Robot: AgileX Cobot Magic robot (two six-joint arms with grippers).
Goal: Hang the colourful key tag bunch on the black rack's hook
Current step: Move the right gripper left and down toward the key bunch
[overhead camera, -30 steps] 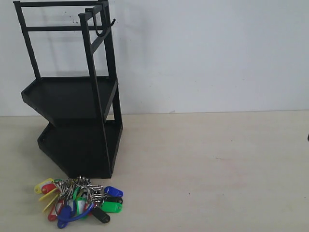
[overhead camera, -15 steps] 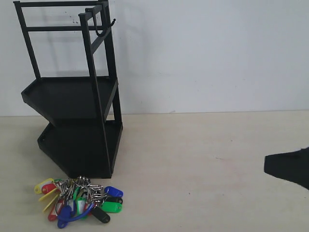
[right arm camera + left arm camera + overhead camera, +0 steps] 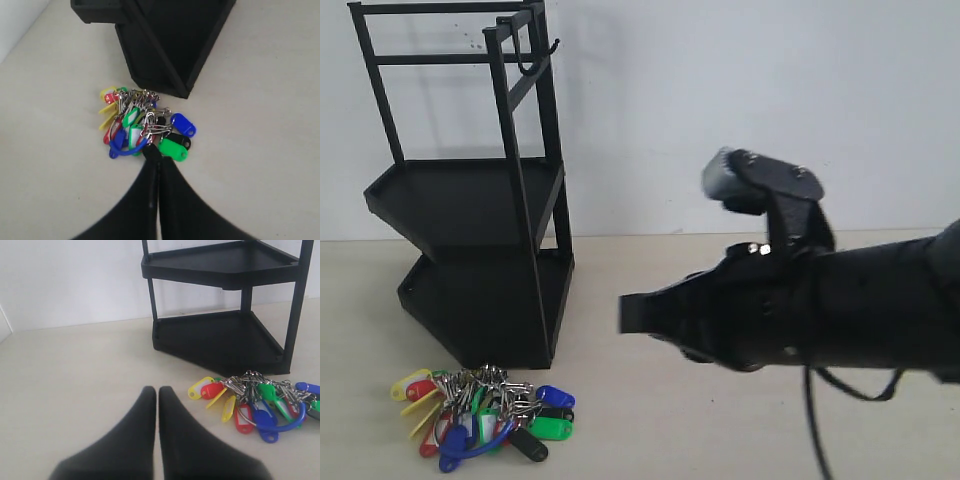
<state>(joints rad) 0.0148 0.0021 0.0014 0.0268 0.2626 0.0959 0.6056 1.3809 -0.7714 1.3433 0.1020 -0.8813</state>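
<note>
The colourful key tag bunch (image 3: 485,415) lies on the table in front of the black rack (image 3: 470,200), its blue loop at the near side. The hook (image 3: 526,68) hangs from the rack's top crossbar with nothing on it. My right gripper (image 3: 623,314) reaches in from the right, shut and holding nothing, to the right of the bunch and above the table. In the right wrist view the shut fingertips (image 3: 152,152) line up with the bunch (image 3: 142,127) below the rack (image 3: 165,45). My left gripper (image 3: 157,390) is shut, left of the bunch (image 3: 260,400) and rack (image 3: 220,335).
The rack stands against a white wall (image 3: 750,110). The beige tabletop (image 3: 650,270) stretches to the right of the rack, under my right arm (image 3: 840,310), which fills the right half of the exterior view.
My right arm has swept in from the right edge to the middle of the exterior view, toward the bunch. The bunch and rack have not moved.
</note>
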